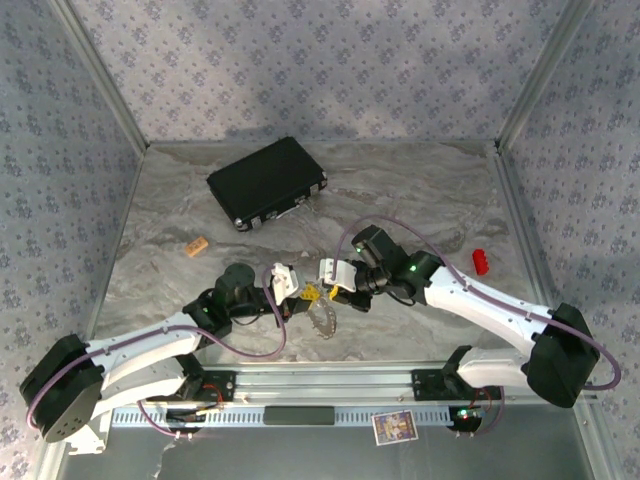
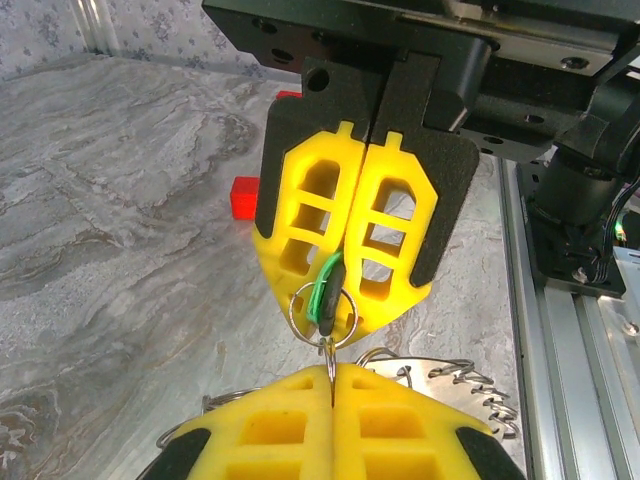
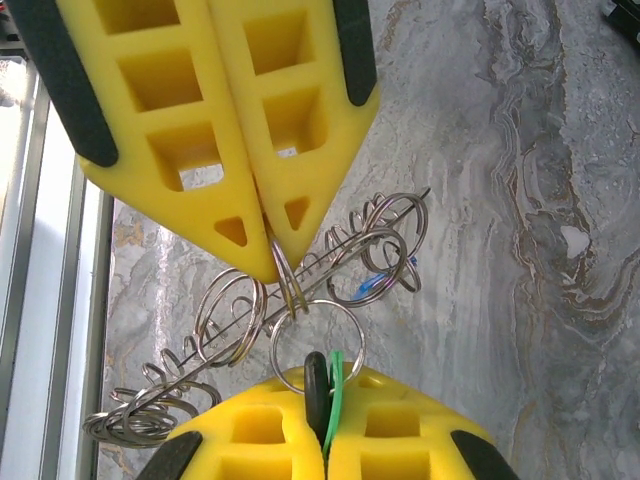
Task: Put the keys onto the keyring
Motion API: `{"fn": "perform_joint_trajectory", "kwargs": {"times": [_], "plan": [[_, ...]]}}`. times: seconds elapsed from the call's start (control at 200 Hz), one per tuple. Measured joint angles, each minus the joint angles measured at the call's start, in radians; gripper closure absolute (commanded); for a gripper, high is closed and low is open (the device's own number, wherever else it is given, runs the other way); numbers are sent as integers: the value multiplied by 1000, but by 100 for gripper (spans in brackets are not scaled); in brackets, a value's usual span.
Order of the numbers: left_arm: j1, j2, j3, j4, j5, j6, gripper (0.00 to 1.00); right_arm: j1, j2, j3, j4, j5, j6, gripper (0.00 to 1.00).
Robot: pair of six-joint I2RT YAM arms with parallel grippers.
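Jaws pinch tight, left gripper [image 2: 332, 378] on keyring [image 1: 325, 320], right gripper [image 3: 322, 378] on green key [image 3: 334, 390]; slight twist could spring either free.

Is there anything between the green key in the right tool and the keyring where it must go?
Nothing visible stands between them. The right tool clamps the green key, which seems already to meet a wire loop of the keyring, and the left tool pinches that keyring.
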Motion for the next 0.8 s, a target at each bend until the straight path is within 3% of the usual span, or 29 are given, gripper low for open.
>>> {"fn": "perform_joint_trajectory", "kwargs": {"times": [0.33,0.46,0.65,0.8], "plan": [[0,29,22,-5,0,18,99,0,-12,20,-18,2,-3,100],[0,29,23,6,0,19,90,0,-23,28,-31,3,-7,100],[0,6,15,-2,-16,15,63,-2,-34,36,-39,19,-7,100],[0,-90,-15,0,-69,18,53,-2,-42,39,-49,34,-7,100]]}}
